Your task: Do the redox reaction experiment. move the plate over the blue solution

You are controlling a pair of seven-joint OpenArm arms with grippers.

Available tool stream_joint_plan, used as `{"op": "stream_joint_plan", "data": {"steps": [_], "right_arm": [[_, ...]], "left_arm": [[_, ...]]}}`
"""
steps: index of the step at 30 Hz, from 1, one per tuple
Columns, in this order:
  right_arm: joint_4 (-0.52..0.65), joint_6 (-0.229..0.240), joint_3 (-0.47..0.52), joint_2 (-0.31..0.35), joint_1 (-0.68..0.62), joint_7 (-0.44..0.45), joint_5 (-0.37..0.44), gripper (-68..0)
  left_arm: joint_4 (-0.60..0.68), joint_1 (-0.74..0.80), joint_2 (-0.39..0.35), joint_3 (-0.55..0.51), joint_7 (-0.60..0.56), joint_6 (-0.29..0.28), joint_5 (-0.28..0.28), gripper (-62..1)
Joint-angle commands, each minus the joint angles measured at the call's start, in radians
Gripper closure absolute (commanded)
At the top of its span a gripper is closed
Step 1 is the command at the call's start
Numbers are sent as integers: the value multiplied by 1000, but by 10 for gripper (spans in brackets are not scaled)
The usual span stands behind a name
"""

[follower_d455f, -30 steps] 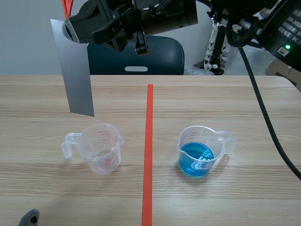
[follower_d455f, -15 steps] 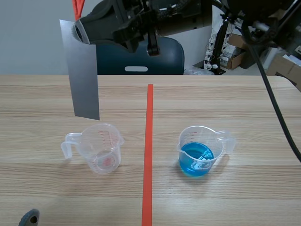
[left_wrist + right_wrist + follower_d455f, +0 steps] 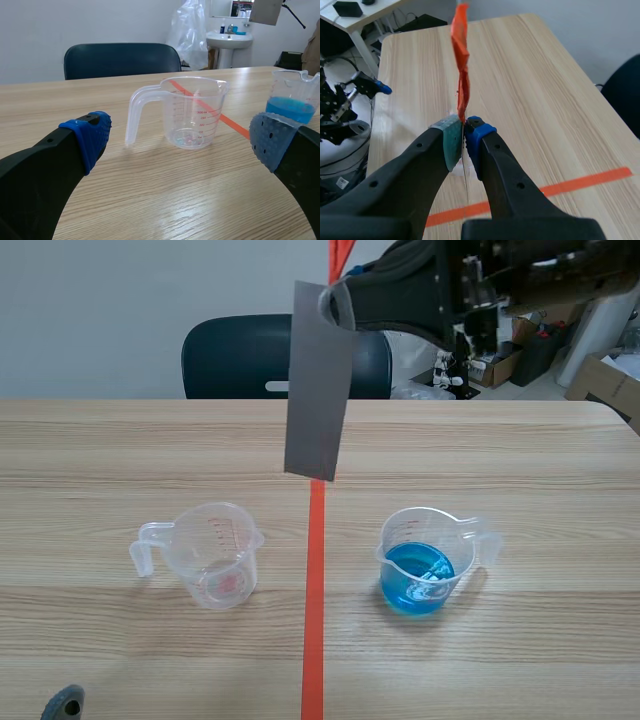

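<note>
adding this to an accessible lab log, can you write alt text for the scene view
A grey plate hangs upright from the jaws of the raised right arm, above the orange-red tape line on a wooden table, not yet over the measuring cup of blue solution right of the line. A near-empty clear measuring cup stands left of it.

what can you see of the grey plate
The plate is a thin, flat, dull grey rectangle, metal by its look. It hangs nearly upright, pinched at its top edge by the right gripper, an orange strip rising above the grip. Its lower edge hangs free, about over the tape line.
</note>
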Motion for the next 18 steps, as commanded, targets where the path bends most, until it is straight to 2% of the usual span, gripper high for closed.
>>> {"op": "stream_joint_plan", "data": {"steps": [1,5,6,9,13,18], "right_arm": [[6,7,8,54,16,47,18,-4],[6,7,8,188,13,127,18,-4],[6,7,8,217,11,142,16,-4],[6,7,8,294,-2,181,8,-4],[6,7,8,375,-53,316,-90,-4],[6,7,8,435,-121,476,-196,-4]], "left_arm": [[6,3,-30,0,-14,-2,-7,-583],[54,27,-76,0,-13,-2,-17,-581],[84,41,-93,0,-13,-2,-32,-581],[204,98,-158,0,1,-2,-128,-573],[380,180,-269,0,91,-3,-228,-438],[558,254,-422,0,175,-3,-236,-232]]}}
